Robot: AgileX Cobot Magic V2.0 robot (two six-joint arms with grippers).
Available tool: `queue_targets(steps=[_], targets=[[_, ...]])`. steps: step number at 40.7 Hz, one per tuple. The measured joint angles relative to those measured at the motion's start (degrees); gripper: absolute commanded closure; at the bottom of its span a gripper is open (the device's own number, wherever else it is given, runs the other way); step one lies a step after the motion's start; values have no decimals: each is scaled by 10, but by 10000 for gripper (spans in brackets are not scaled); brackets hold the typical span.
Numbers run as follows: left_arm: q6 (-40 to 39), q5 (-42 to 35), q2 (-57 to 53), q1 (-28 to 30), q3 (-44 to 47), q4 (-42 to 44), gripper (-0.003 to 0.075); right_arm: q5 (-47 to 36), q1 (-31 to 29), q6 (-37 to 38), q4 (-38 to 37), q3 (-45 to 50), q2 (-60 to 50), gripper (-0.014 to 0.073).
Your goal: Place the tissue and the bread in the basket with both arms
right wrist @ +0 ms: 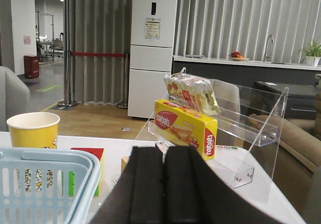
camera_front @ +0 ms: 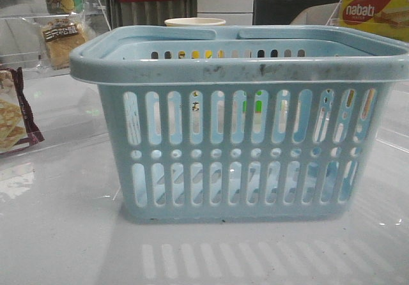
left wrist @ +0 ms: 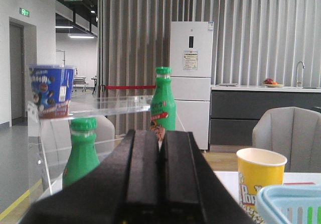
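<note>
The light blue basket (camera_front: pixel 239 122) stands in the middle of the table, close to the front camera; nothing shows inside it through the slots. A corner of it shows in the left wrist view (left wrist: pixel 293 204) and in the right wrist view (right wrist: pixel 45 181). The bread (camera_front: pixel 61 41), a clear bag with a dark label, stands on a clear shelf at the far left. The tissue is not in view. My left gripper (left wrist: pixel 161 133) is shut and empty, raised to the basket's left. My right gripper (right wrist: pixel 164 147) is shut and empty, raised to the basket's right. Neither gripper shows in the front view.
A maroon-edged cracker packet (camera_front: pixel 14 114) lies at the left edge. A yellow popcorn cup (left wrist: pixel 260 176) stands behind the basket. Green bottles (left wrist: pixel 163 106) and a blue tub (left wrist: pixel 51 91) are on the left clear shelf. A yellow Nabati box (right wrist: pixel 185 128) and a snack bag (right wrist: pixel 190 93) sit on the right clear shelf.
</note>
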Motion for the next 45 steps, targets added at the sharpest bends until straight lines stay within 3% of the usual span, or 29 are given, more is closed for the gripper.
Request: queue_targets(steps=[13,23,37,41,45], targets=[[0,177,148,0,-185,0,629,186,0,0,0,-178,148,538],[0,271,228,0,-192,0,629,285,0,0,2,-189,237,538],[0,311,318,0,-191,0,629,308,0,0,2,-169,314,531],[7,314,337,0,-191,0,596,310,0,0,2,-162,332,455],[23,315,351,0,-191,0,460,310,0,0,2,-162,344,272]])
